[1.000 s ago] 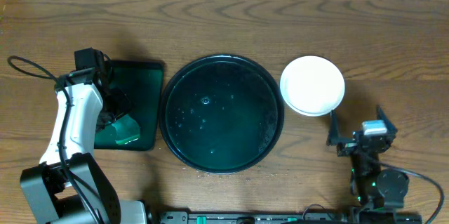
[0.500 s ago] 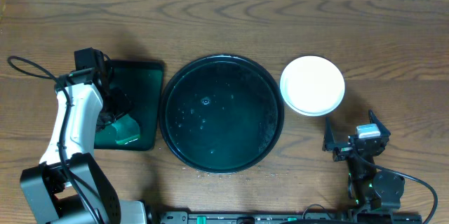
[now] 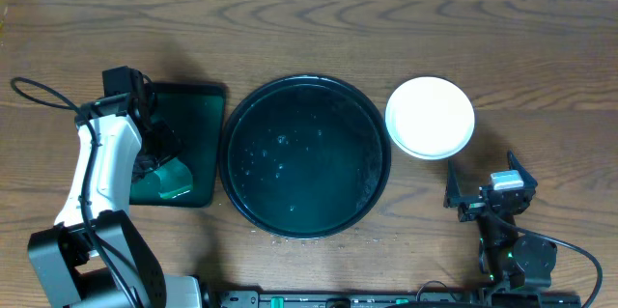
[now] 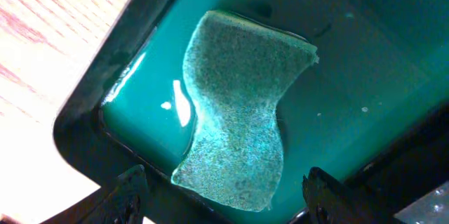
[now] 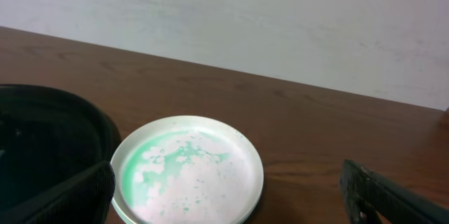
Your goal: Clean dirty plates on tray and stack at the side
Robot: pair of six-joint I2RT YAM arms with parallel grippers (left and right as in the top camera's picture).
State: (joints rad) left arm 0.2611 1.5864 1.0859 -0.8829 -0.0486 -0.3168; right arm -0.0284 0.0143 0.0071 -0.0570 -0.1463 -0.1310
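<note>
The round black tray point(image 3: 307, 96) sits mid-table with no plates on it, only wet drops. A plate lies right of it; the plate point(image 5: 188, 171) is white with a pale teal film. Whether any others lie beneath, and how many, is unclear. My right gripper point(image 3: 480, 187) is open and empty, below and right of the plate, fingers spread either side in the right wrist view point(image 5: 228, 199). My left gripper point(image 4: 228, 199) is open over a green sponge point(image 4: 238, 112) lying in teal liquid, not gripping it.
The sponge lies in a rectangular dark green tray point(image 3: 188, 120) left of the black tray, with the left arm point(image 3: 101, 168) over it. The black tray's rim point(image 5: 56, 112) shows at the left of the right wrist view. A wall lies behind the table.
My right gripper drew back from the plate toward the table's front edge, then stopped. The left arm, sponge and plate have not moved.
</note>
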